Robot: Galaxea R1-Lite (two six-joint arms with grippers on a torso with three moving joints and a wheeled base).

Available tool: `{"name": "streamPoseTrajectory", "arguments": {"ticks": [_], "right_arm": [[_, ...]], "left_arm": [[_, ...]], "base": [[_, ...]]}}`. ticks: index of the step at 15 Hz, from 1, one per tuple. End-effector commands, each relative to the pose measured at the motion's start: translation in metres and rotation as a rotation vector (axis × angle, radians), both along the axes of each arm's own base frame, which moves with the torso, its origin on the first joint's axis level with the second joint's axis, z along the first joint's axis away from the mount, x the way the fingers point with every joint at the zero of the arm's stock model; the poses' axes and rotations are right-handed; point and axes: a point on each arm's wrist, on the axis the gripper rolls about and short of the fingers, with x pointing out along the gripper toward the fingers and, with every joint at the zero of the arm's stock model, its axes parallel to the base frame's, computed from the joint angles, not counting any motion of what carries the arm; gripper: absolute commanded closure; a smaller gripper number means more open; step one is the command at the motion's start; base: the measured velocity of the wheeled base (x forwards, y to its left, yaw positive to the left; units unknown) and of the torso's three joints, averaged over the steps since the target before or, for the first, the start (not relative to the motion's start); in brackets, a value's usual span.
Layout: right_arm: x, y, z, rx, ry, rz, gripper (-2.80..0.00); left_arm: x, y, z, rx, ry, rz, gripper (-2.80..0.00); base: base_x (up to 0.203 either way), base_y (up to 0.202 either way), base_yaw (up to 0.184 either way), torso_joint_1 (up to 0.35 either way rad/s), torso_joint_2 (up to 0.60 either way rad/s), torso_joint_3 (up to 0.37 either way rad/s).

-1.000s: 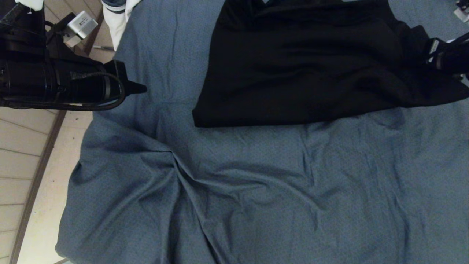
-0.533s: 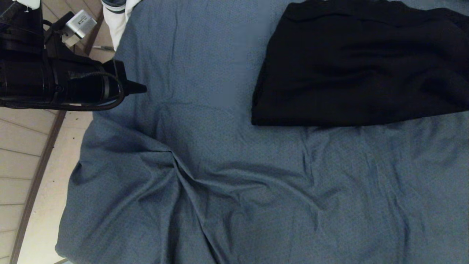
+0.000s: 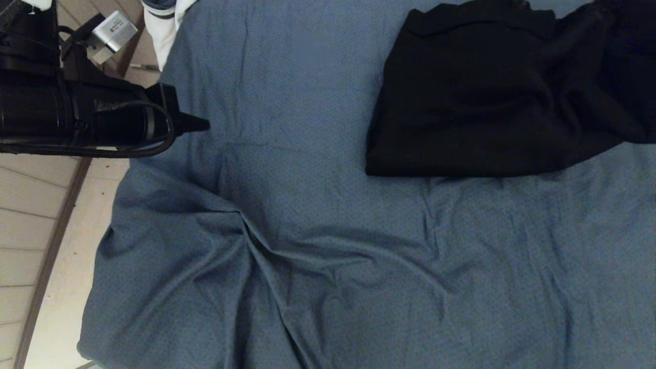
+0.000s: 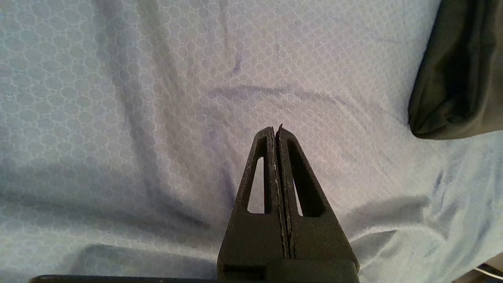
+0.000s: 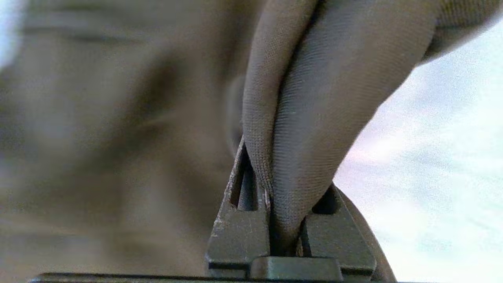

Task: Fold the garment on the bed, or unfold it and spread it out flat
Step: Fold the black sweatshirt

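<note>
Right gripper (image 5: 275, 220) is pinching a fold of the hoodie (image 3: 487, 102), upper right; soft, limp, probably heavy-draping. Left gripper (image 4: 277, 131) is hovering closed, empty, over the bed (image 3: 307, 230).

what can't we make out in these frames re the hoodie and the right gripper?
- Right gripper: outside the head view; the right wrist view shows it pinching fabric.
- Garment: cut off by the head view's top and right edges, so its full outline is unknown.
- Which part is pinched: unclear, the cloth behind is blurred.
- Zipper, hood, pockets: not discernible on the black cloth.
</note>
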Motion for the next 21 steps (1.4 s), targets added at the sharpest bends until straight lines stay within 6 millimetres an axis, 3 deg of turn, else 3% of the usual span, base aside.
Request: {"name": "streamPoseTrajectory", "arguments": {"ticks": [1, 6, 9, 21], "right_arm": [[0.006, 0.062, 0.009, -0.013, -0.045, 0.178, 0.0], [-0.002, 0.179, 0.013, -0.003, -0.086, 0.484, 0.0], [-0.009, 0.219, 0.008, -0.002, -0.072, 0.572, 0.0], [0.033, 0.247, -0.04, -0.051, 0.128, 0.572, 0.0]], "left_arm": [[-0.003, -0.002, -0.001, 0.0, 0.002, -0.013, 0.0], [-0.002, -0.003, -0.002, 0.002, 0.004, -0.014, 0.0], [-0.001, -0.003, -0.002, 0.003, 0.007, -0.014, 0.0], [-0.004, -0.009, -0.005, 0.005, 0.017, -0.039, 0.0]], "base": [[0.0, 0.0, 0.0, 0.0, 0.0, 0.0], [0.0, 0.0, 0.0, 0.0, 0.0, 0.0], [0.0, 0.0, 0.0, 0.0, 0.0, 0.0], [0.0, 0.0, 0.0, 0.0, 0.0, 0.0]]}}
